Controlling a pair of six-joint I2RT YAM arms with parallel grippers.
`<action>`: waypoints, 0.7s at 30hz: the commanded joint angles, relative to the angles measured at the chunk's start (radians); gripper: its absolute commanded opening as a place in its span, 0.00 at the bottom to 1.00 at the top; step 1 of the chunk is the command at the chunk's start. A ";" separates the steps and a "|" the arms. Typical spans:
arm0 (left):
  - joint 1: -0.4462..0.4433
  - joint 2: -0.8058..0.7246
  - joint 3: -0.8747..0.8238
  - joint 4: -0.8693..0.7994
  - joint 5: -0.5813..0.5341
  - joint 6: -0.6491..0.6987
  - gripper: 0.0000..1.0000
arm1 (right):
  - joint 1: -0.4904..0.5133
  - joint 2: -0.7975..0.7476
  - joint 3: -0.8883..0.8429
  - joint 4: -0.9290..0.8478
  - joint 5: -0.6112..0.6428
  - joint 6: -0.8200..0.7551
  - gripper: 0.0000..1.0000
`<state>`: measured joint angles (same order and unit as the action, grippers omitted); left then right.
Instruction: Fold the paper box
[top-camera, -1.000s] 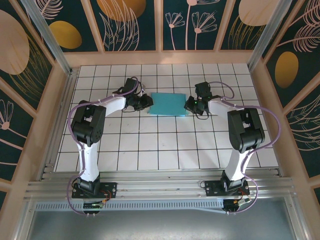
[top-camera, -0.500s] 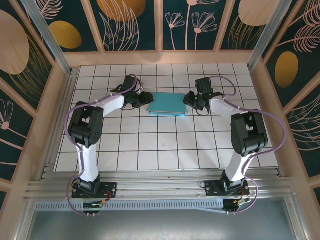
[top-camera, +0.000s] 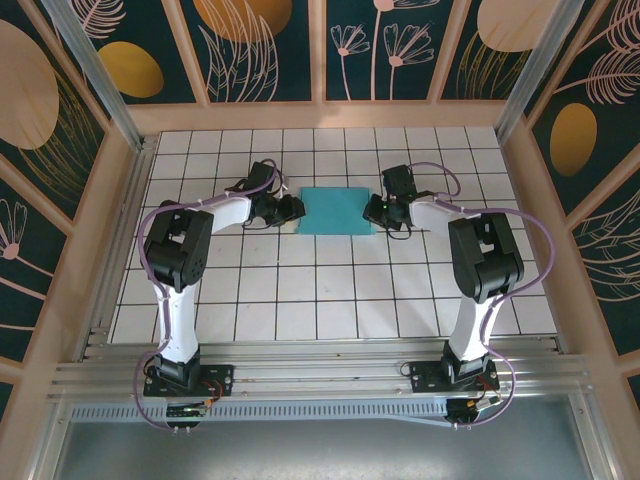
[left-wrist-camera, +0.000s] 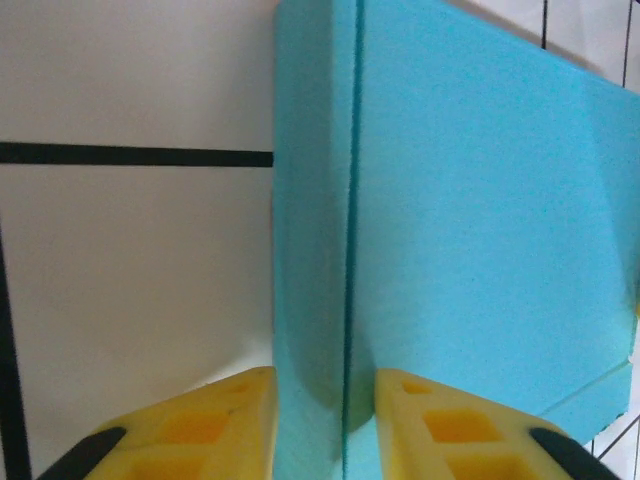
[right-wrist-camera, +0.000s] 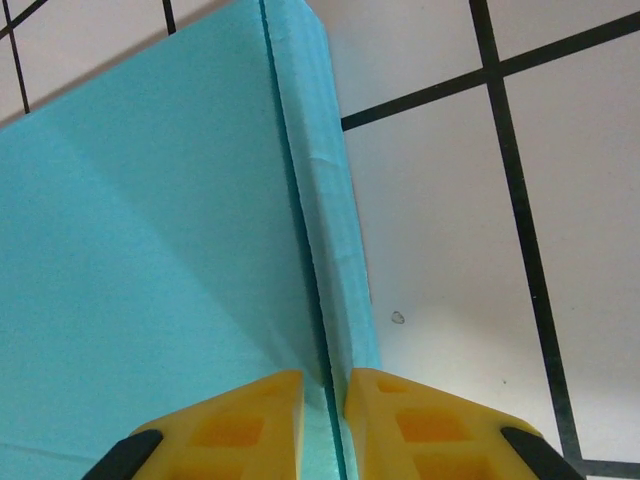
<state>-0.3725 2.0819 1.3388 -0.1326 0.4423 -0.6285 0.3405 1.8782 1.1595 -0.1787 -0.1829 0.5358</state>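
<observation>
The paper box (top-camera: 336, 210) is a shallow teal rectangle lying on the white tiles at the middle of the table. My left gripper (top-camera: 291, 209) is at its left end. In the left wrist view its yellow fingers (left-wrist-camera: 200, 425) stand astride the box's left wall (left-wrist-camera: 312, 250) with a gap on each side, so the left gripper (left-wrist-camera: 324, 425) is open. At the box's right end is my right gripper (top-camera: 374, 211). There the right gripper (right-wrist-camera: 323, 425) has its fingers (right-wrist-camera: 245, 425) partly open astride the right wall (right-wrist-camera: 318, 200).
The tiled table (top-camera: 330, 290) stretches toward the arm bases at the near edge. Patterned wooden walls (top-camera: 320, 50) enclose the back and both sides. A small speck (right-wrist-camera: 398, 318) lies on the tile beside the box's right wall.
Half a second ago both grippers and the box sat slightly farther back and looked raised. Now they have come back toward the near side, and the box lies flat on the tiles.
</observation>
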 joint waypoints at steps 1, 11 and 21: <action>-0.006 0.023 -0.040 -0.027 0.012 0.013 0.29 | 0.004 0.008 -0.015 -0.041 0.037 -0.015 0.22; -0.006 -0.072 0.006 -0.022 -0.034 0.006 0.58 | 0.001 -0.096 0.062 -0.072 0.082 -0.031 0.37; -0.008 -0.035 -0.046 0.147 0.103 -0.059 0.66 | -0.017 0.024 0.062 -0.016 0.007 -0.028 0.44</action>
<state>-0.3733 2.0392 1.3190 -0.0761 0.4538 -0.6483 0.3264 1.8481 1.2037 -0.2176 -0.1326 0.5064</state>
